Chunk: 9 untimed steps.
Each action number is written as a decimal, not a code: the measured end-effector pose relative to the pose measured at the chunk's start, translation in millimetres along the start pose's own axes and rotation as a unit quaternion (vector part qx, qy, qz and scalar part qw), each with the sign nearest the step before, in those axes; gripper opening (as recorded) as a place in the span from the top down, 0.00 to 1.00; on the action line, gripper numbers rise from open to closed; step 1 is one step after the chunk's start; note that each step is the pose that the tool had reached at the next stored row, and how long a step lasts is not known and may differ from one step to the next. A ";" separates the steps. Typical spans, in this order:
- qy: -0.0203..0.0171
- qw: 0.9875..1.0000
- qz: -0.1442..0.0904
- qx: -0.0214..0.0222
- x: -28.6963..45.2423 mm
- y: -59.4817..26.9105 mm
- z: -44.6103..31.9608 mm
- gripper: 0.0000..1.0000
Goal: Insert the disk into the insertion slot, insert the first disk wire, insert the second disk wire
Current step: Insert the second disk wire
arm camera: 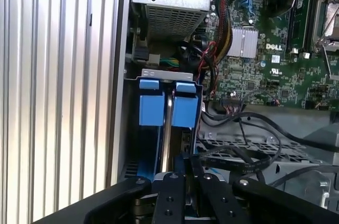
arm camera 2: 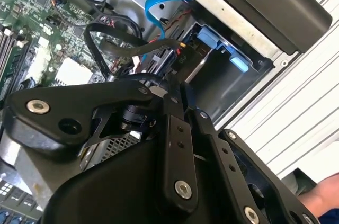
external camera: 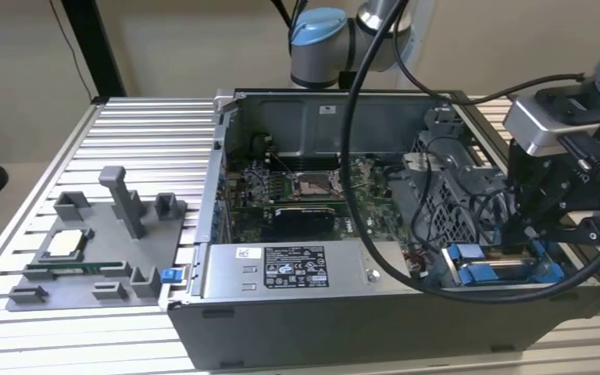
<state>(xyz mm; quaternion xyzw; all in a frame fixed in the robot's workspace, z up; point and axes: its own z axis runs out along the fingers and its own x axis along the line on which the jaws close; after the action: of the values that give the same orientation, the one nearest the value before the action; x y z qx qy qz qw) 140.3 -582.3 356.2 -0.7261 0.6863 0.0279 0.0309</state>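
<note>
Disk (arm camera: 168, 123) sits edge-up in the insertion slot (arm camera: 132, 128) at the corner of the computer case (external camera: 383, 328), on the exterior view's right. Its blue frame (arm camera: 151, 108) shows as 2 tabs either side of the silver edge in the first wrist view. It looks mostly or fully seated in the bay; I can't tell which.

Handling, my read: metal drive body, stiff and moderately heavy for its size, smooth sides so it could slip under a light pinch. Plastic frame is the weaker part; tabs could flex or snap if squeezed hard. Best hold is across the flat faces near the top edge, not on the tabs. Keep it square to the bay or it will bind on the sheet metal.

Gripper (arm camera: 185, 173) hangs right over the disk's upper edge. Fingers (arm camera: 168, 192) stand close together, near parallel. They appear pinched at or just above the disk edge, but the contact is hidden, so I can't tell if it is clamping or just touching.

Loose black cables (arm camera: 249, 152) lie just beside the gripper, a snag risk. Blue cable (arm camera 2: 159, 4) loops nearby over the bay.
</note>
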 end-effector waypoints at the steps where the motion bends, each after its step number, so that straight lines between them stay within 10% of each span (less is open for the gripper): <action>1: 0.000 1.000 0.000 0.000 -0.2 0.2 0.5 1.00; 9: 0.000 1.000 0.006 0.001 -2.9 0.0 3.7 1.00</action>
<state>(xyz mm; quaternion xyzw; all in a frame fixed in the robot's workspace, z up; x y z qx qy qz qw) 140.2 -579.1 352.8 -0.7223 0.6904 0.0277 0.0312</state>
